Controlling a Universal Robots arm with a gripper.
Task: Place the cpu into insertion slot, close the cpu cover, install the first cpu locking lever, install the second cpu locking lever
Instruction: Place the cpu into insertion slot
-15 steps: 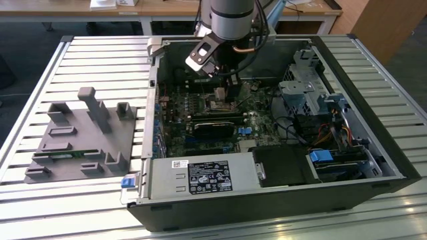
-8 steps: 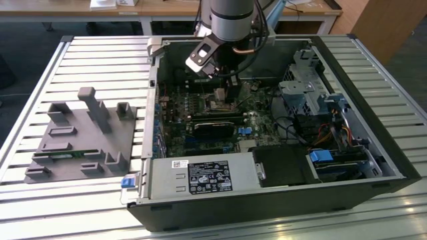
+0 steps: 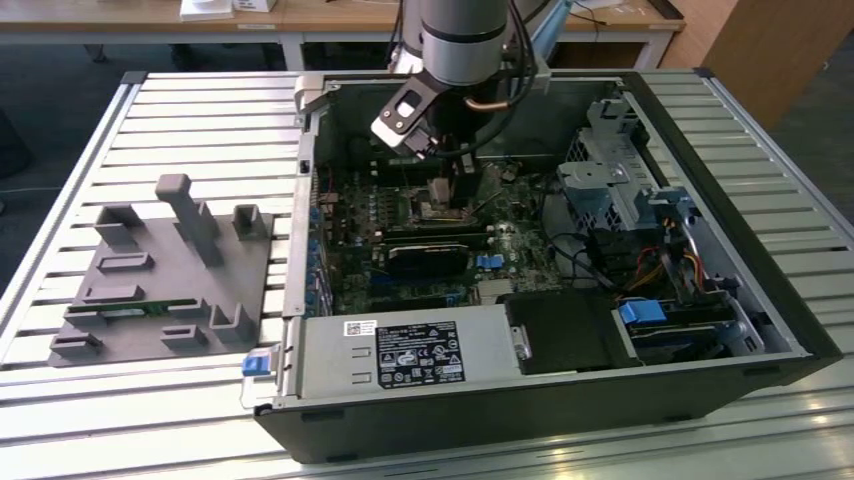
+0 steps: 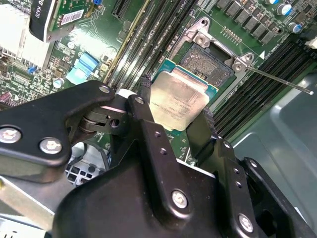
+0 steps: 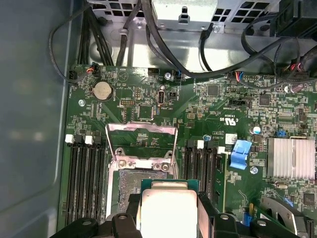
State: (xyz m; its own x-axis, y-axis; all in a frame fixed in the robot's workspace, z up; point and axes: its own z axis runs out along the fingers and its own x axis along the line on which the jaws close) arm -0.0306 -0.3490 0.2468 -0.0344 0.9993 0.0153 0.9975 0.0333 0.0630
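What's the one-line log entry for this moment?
gripper: shut on cpu | insertion slot: empty, cpu not seated | cpu cover: open

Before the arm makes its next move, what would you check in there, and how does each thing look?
1. Chip gripped between the tool's fingers: ok.
2. Socket free of anything lying in it: ok, as far as it shows.
3. Cover swung up, clear of the socket: ok.
4. Thin lever unhooked, pointing away from the socket: ok.
5. Chip centred and square over the socket: cannot tell; it overlaps one edge in both wrist views.
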